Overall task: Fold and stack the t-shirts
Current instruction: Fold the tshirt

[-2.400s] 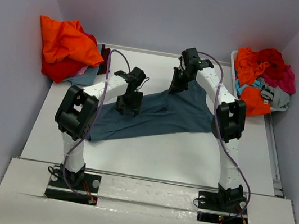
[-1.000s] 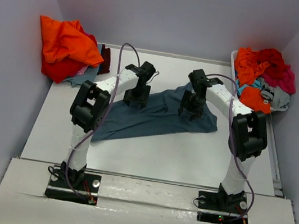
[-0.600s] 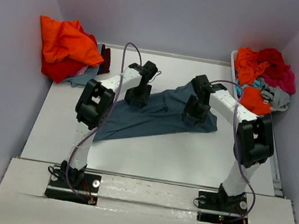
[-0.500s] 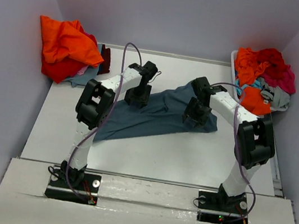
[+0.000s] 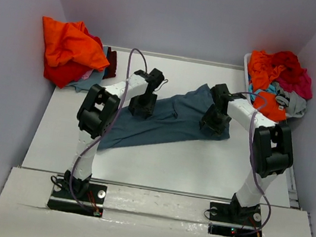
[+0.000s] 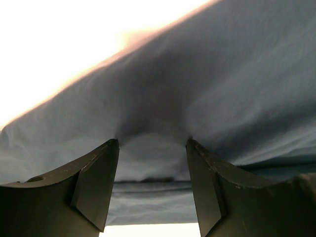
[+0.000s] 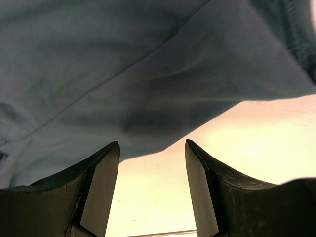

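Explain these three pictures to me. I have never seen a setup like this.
Two robot arms are bolted at the near edge of a white table. The wide picture looks down from above and behind them. The other two come from a small camera on each wrist, so the dark wedges at the bottom are that gripper's own fingers. A slate-blue t-shirt lies spread on the table. The left gripper is open, fingertips against the cloth, which humps between them. The right gripper is open at the shirt's edge, with bare table between its fingers. Neither seems to clamp anything. More shirts sit in an orange heap far left and a mixed heap far right.
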Robot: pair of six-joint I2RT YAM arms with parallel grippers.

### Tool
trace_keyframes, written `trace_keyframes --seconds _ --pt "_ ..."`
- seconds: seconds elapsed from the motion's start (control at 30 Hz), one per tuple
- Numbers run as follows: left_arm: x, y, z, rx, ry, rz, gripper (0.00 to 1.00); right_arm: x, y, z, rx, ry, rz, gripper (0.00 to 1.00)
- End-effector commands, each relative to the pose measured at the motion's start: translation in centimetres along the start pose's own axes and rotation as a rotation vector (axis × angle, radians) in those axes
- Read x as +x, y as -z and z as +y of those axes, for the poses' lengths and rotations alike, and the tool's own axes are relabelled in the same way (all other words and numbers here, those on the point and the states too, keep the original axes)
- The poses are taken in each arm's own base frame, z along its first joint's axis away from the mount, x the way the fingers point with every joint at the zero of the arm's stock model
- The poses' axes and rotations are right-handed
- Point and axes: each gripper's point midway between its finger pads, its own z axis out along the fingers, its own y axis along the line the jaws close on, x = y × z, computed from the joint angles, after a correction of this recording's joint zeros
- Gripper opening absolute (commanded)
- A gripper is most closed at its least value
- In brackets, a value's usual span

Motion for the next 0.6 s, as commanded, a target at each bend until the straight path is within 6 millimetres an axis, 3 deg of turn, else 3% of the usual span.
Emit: trace_keyframes --seconds 0.0,0.17,0.4,0.57 --pt "-0.2 3.9 0.8 0.015 0.010 -0.075 0.68 -1.5 -0.8 -0.6 0.009 -0.062 -0.042 0.61" --pt "0.4 4.6 1.3 0.013 0.015 -0.085 0.68 -2.3 -1.3 -1.6 0.020 -0.096 -0.053 0.61" --pt "1.0 4.2 1.5 0.003 0.014 -0.074 0.68 -1.5 -2.6 -1.6 0.019 -0.102 -0.010 0.61" --pt "1.3 4.9 1.7 0.007 0.019 -0.078 0.68 -2.1 -3.5 -1.4 0.028 -0.104 -0.006 0.62"
